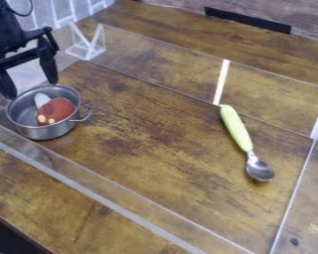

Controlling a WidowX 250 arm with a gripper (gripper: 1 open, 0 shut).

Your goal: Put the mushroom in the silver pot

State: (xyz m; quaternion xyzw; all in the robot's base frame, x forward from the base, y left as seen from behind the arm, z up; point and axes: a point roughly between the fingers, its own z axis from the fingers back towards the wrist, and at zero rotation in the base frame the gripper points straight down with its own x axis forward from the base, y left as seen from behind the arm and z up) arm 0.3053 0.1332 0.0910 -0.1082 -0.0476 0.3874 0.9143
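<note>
The silver pot (19, 121) sits at the left of the wooden table. Inside it lies the mushroom (51, 108), red-brown cap toward the right, white stem pointing up-left. My gripper (25, 74) hangs above and just behind the pot, at the far left. Its two black fingers (51, 67) stand wide apart with nothing between them, so it is open and apart from the mushroom.
A spoon (241, 136) with a green handle and a metal bowl lies at the right. A white strip (222, 82) stands upright just behind it. Clear plastic walls (148, 69) edge the work area, and a clear holder (84, 42) stands behind the pot.
</note>
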